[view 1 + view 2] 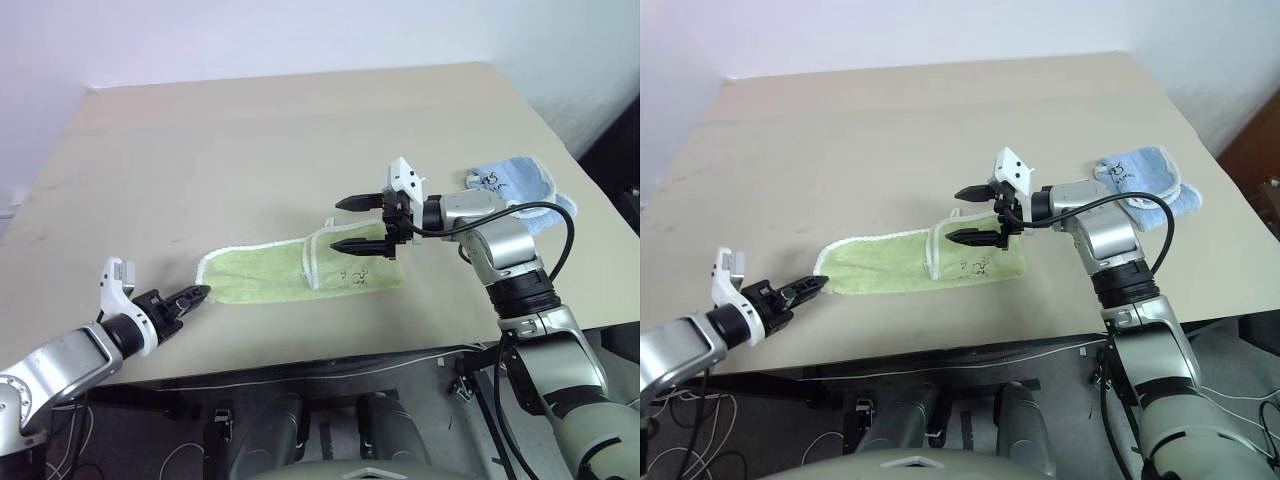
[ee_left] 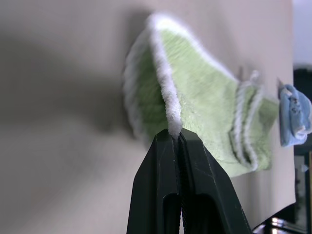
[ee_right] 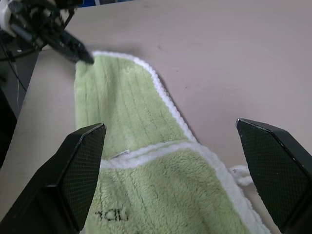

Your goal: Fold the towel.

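Tan table (image 1: pixel 250 150): towel (image 1: pixel 270 272), blue cloth (image 1: pixel 515 180)

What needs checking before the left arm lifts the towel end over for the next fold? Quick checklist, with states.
1. Left gripper shut on the towel's white edging: ok; the left wrist view shows the cord pinched.
2. Both layers caught at that end: cannot tell.
3. Right gripper off the cloth: ok; open, hovering above the folded right end.
4. Right end already folded over, printed mark up: ok.
5. Blue cloth out of the fold path: ok; it lies beyond the right arm.
6. Towel flat on the table except the raised left end: ok.
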Tool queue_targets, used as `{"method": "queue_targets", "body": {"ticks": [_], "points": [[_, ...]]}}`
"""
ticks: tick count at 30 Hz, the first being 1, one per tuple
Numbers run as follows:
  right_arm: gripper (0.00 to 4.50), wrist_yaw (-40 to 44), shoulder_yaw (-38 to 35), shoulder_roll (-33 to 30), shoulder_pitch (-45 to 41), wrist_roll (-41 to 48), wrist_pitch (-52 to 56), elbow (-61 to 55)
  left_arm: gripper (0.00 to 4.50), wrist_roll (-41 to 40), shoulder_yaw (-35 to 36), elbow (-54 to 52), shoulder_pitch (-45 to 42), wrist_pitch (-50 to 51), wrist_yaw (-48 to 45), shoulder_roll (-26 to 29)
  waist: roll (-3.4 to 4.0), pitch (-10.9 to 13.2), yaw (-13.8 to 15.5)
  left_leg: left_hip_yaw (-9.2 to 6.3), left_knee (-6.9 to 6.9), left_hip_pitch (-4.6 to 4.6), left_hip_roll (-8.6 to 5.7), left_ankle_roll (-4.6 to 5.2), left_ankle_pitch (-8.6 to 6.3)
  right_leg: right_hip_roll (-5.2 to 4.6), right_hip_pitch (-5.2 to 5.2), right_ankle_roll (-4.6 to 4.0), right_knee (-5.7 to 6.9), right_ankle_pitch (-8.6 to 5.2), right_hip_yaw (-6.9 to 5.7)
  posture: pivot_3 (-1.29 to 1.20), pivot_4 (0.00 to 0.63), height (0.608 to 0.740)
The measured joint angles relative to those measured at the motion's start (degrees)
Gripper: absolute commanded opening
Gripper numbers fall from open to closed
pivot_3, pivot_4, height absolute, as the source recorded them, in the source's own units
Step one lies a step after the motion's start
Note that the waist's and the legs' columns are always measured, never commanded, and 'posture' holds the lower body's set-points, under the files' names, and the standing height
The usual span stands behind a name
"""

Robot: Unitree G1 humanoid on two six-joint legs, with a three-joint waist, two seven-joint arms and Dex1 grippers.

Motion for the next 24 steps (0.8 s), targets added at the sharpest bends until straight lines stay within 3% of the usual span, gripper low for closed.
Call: {"method": "queue_targets", "body": {"ticks": [14,24], "points": [[4.50,-1.02,-2.98,-1.79,-0.48,1.16,0.93,-0.21,0.03,0.02,-13.37,11.19,-30.76,9.02,-2.86,0.34,-0.03,0.01,-0.22,0.01,-0.02,-0.10,-0.01,-0.01,0.03,0.05,-0.12,0.19,0.00,0.10,0.01,0.00,0.150,0.740],[4.50,-5.44,-8.00,-5.94,-0.83,1.32,1.11,-0.04,0.03,0.06,-28.68,23.21,-46.77,16.39,-5.24,-9.31,-0.10,0.04,-0.06,0.01,0.04,-0.16,-0.05,-0.10,0.19,0.01,-0.12,0.21,-0.01,0.11,0.02,0.00,0.150,0.740]]}}
